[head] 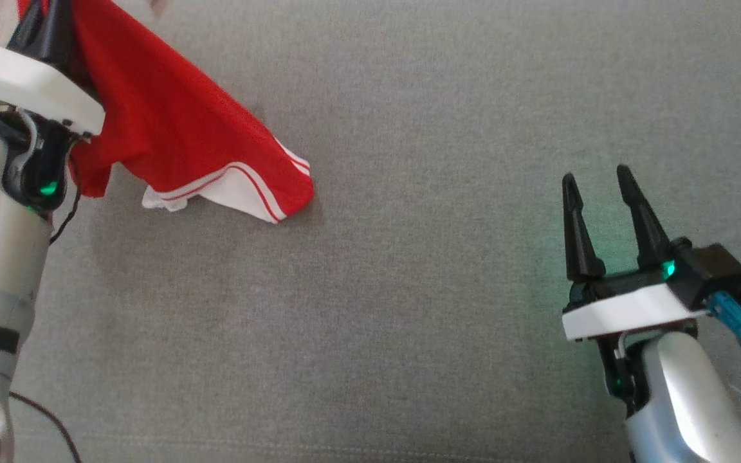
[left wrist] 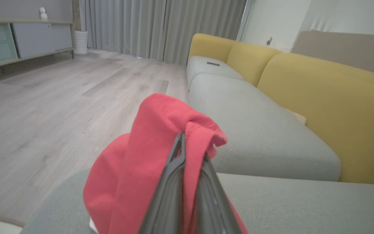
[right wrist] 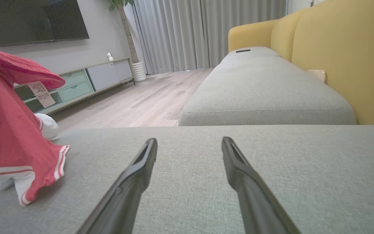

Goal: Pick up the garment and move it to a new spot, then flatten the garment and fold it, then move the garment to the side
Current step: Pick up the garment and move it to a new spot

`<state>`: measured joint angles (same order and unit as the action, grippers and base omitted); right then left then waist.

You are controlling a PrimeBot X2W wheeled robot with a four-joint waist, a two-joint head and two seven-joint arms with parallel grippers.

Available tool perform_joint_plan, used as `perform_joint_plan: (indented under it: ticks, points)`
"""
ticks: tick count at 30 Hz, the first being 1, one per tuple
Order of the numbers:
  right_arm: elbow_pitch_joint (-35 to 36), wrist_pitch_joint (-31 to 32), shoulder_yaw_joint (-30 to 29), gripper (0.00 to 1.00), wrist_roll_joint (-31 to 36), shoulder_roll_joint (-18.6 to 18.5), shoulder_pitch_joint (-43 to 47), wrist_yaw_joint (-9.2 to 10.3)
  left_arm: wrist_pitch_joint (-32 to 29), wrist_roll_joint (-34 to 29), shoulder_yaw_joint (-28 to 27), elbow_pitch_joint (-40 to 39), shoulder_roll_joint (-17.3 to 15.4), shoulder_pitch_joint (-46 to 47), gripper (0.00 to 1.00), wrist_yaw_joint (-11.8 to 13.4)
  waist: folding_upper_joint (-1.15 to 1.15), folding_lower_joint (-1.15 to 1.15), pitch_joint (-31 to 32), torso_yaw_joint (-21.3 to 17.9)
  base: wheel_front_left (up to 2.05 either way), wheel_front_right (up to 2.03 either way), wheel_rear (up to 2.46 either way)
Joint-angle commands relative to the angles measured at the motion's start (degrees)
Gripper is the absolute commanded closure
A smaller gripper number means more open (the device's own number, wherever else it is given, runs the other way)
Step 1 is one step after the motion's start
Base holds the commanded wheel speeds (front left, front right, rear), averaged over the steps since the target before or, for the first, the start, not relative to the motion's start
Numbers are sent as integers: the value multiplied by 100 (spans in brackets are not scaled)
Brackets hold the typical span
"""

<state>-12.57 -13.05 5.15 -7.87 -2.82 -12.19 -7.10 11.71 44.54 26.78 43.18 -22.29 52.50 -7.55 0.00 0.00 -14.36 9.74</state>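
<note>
Grey sofa cushion, where the left gripper pinches the half-lifted red garment (right gripper spread, empty), so relocating, flattening and folding seem left.

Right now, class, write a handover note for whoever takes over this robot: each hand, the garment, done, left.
Left hand: shut on the red garment, holding it up; striped hem touches the grey cushion.
Right hand: open, empty, apart from the garment.
Done: garment grasped, mostly lifted.
Left: set down at new spot, flatten, fold, move aside.
</note>
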Motion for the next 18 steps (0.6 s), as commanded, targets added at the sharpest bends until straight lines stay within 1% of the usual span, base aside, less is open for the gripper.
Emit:
perform_joint_plan:
  ticks: [1,5,7,10,13,15,18]
  points:
    - [134,-65,148,0,-61,-6,7,-39,62,35,-206,-273,-371,111,100,7,0,0,214,-37,0,0,0]
    - [78,-96,152,0,-141,-6,89,-39,-63,111,-166,-756,-369,-44,100,30,0,0,434,-112,0,0,0]
    - [63,-109,157,0,-173,-6,98,-39,-165,176,-169,-1070,-330,-130,100,118,0,0,500,-179,0,0,0]
    - [62,-126,185,0,-230,-6,83,-39,-361,238,-121,-1597,-229,-261,100,306,0,0,566,-327,0,0,0]
    - [69,-140,231,0,-275,-6,56,-39,-563,296,-37,-2144,-48,-390,100,542,0,0,595,-527,0,0,0]
    - [70,-149,252,0,-314,-6,37,-39,-665,312,42,-2483,118,-482,100,733,0,0,605,-690,0,0,0]
    - [61,-162,299,0,-379,-6,-11,-39,-768,304,225,-2911,401,-630,100,953,0,0,582,-985,0,0,0]
